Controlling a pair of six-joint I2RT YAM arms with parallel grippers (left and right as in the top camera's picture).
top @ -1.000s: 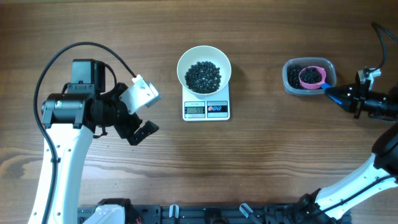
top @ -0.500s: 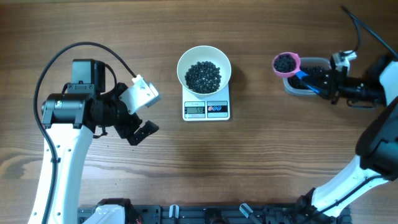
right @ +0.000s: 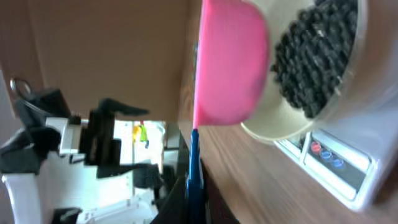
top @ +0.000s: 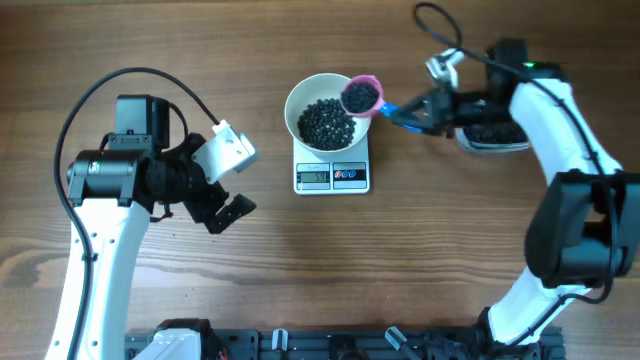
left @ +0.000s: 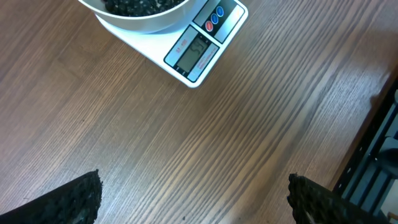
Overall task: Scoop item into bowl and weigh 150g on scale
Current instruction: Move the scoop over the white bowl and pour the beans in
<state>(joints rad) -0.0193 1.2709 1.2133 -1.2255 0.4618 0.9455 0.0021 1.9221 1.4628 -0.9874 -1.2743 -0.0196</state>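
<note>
Hovering above bare wood at about 9 o'clock from the scale, the left gripper (top: 240, 182) has its jaws spread wide and carries nothing; its wrist view shows both dark fingertips (left: 74, 199) far apart with only the wooden table (top: 440, 250) between them. At mid-table the white kitchen scale (top: 332, 176) lies flat, its grey display and three round buttons along the 6 o'clock edge; the digits are too small to read. The white bowl (top: 296, 100) sits on the scale's platform toward 12 o'clock and holds a loose heap of black beads (top: 326, 123) across its floor. Over the bowl's rim at roughly 2 o'clock hangs the pink scoop (top: 360, 95), with more beads visible inside it. Its blue handle (top: 392, 108) runs out toward 3 o'clock into the right gripper (top: 425, 110), whose jaws are clenched on that handle. Farther toward 3 o'clock, a clear plastic tub (top: 490, 143) lies mostly hidden beneath the right arm, with dark beads still visible inside it.
</note>
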